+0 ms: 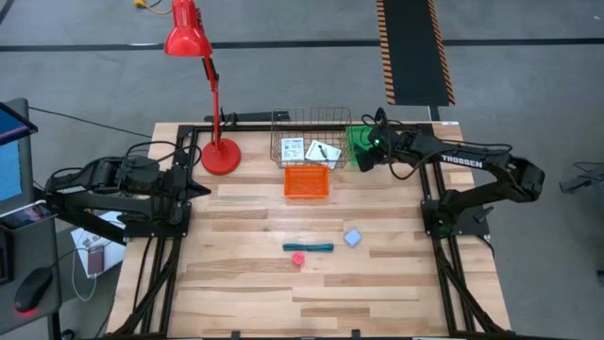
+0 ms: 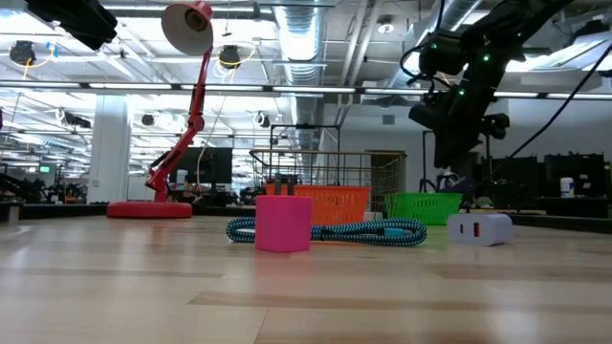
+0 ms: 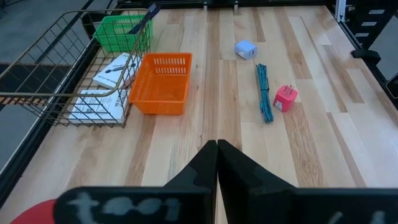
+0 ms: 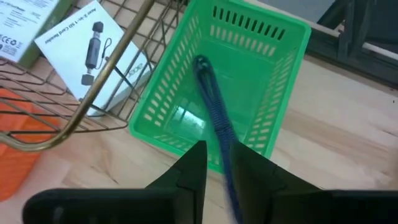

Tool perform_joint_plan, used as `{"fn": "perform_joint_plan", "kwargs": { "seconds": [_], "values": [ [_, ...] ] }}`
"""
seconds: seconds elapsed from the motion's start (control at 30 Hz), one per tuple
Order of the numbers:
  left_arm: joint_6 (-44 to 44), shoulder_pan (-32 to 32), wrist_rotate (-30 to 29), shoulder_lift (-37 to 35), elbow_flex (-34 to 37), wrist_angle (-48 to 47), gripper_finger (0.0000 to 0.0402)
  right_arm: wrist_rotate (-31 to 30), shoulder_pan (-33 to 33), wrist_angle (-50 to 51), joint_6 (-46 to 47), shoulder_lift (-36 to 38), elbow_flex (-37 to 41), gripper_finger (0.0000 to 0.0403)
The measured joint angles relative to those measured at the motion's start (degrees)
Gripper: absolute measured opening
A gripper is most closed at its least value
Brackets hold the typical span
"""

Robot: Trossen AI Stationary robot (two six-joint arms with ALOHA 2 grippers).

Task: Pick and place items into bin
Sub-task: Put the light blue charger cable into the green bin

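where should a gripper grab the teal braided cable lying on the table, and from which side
Come straight down from above on the middle of the teal braided cable. It lies flat in a thin, folded bundle running left to right in the high view, so fingers set across its narrow width can close on both strands. The pink charger sits just beside its left half, so gripping right of centre likely avoids bumping it.

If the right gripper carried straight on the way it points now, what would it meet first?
Most likely the green basket: the right gripper, open over a dark blue cable, points straight into its open top, though depth is unclear.
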State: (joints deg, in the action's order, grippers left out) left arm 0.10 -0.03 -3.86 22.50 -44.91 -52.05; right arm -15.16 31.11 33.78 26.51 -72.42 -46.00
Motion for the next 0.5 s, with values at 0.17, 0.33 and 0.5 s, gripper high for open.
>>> {"fn": "perform_joint_plan", "kwargs": {
  "seconds": [0.17,0.33,0.5],
  "values": [
    [-0.4,0.0,0.0,0.0,0.0,0.0,0.0,0.5,-0.4,0.0,0.9,0.0,0.0,0.0067],
    [-0.3,0.0,0.0,0.0,0.0,0.0,0.0,2.1,-4.6,0.0,0.5,0.0,0.0,0.0067],
    [-0.1,0.0,0.0,0.0,0.0,0.0,0.0,2.0,-12.1,0.0,0.0,0.0,0.0,0.0067]
  ]
}}
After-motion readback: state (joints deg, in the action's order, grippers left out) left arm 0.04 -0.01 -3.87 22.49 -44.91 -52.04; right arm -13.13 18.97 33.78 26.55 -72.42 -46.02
